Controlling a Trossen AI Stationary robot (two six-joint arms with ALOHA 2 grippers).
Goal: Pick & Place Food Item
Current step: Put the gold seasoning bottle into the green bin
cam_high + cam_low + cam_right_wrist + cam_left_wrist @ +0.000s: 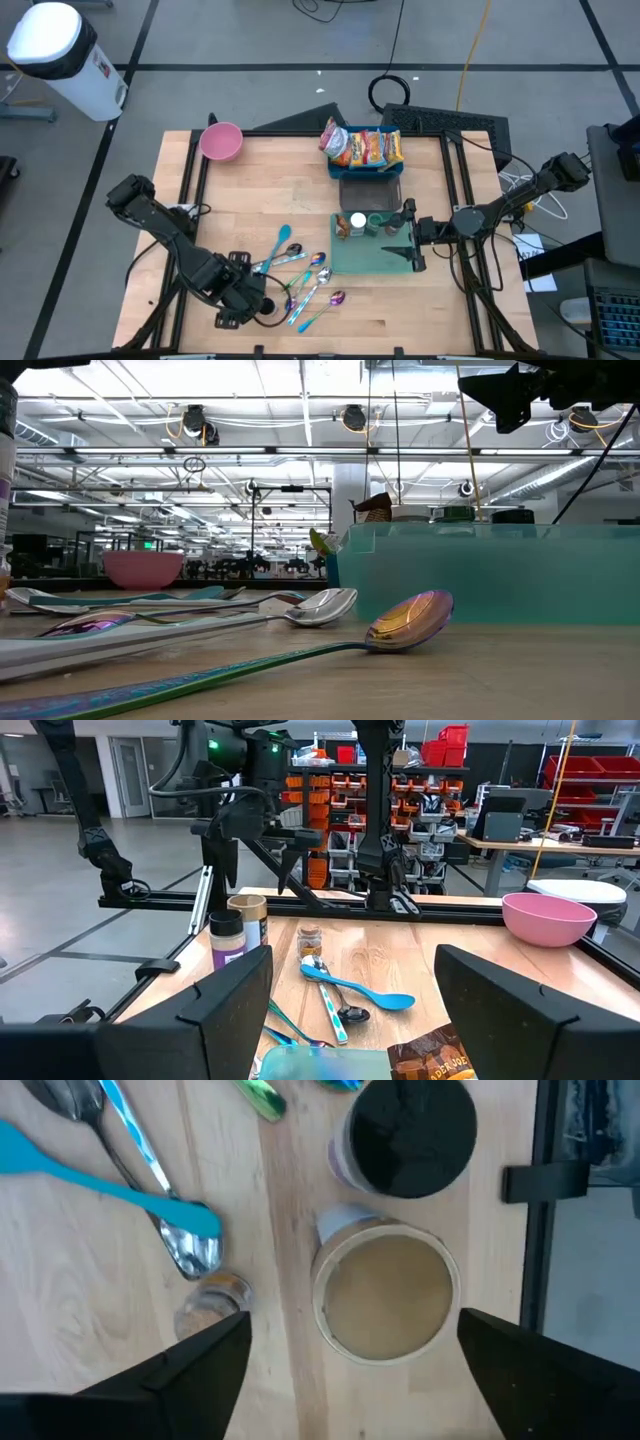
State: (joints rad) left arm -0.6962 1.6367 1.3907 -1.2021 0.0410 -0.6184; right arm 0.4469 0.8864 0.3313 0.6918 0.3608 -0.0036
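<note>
Several snack packets (365, 148) lie in a blue bin (366, 172) at the far middle of the table. My left gripper (243, 298) is open near the front edge. It points down over a tan-lidded jar (385, 1290), with one finger on each side of the jar and above it. A black-lidded jar (410, 1135) and a small spice jar (210, 1305) stand beside it. My right gripper (410, 237) is open and empty above a green tray (375, 258) that holds three small jars (357, 223).
Several spoons (300, 275) lie spread on the wood between the two grippers, and they fill the foreground of the low view (410, 622). A pink bowl (221, 141) stands at the far left. The green tray's wall (480, 570) rises on the right.
</note>
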